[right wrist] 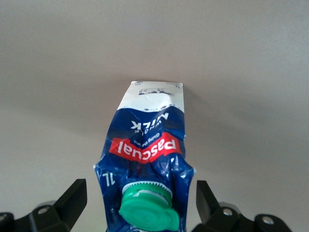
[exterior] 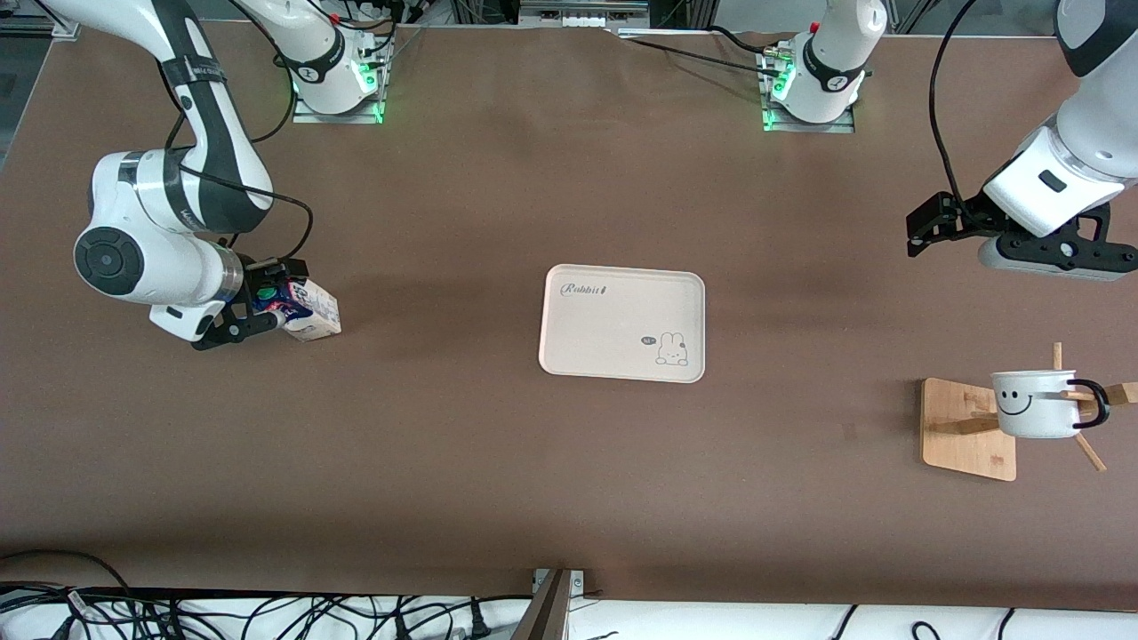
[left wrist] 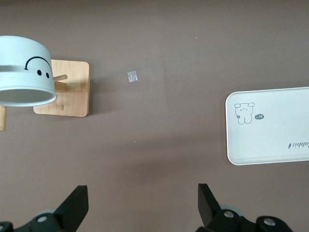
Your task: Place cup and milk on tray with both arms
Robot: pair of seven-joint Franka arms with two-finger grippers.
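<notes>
The milk (exterior: 313,311), a blue-topped carton with a green cap, sits on the table toward the right arm's end. My right gripper (exterior: 267,300) is open around its capped top. In the right wrist view the milk (right wrist: 147,145) lies between the two fingers (right wrist: 72,199) with a gap on each side. The cream tray (exterior: 622,323) lies mid-table with nothing on it. The white smiley cup (exterior: 1036,404) hangs on a wooden rack toward the left arm's end. My left gripper (exterior: 920,229) hangs open in the air over bare table, empty, and its wrist view shows the cup (left wrist: 24,72) and the tray (left wrist: 270,125).
The tan rack base (exterior: 967,428) with its pegs holds the cup near the table's end; it also shows in the left wrist view as the rack base (left wrist: 67,89). A small scrap (left wrist: 132,77) lies on the table between rack and tray. Cables run along the table's near edge.
</notes>
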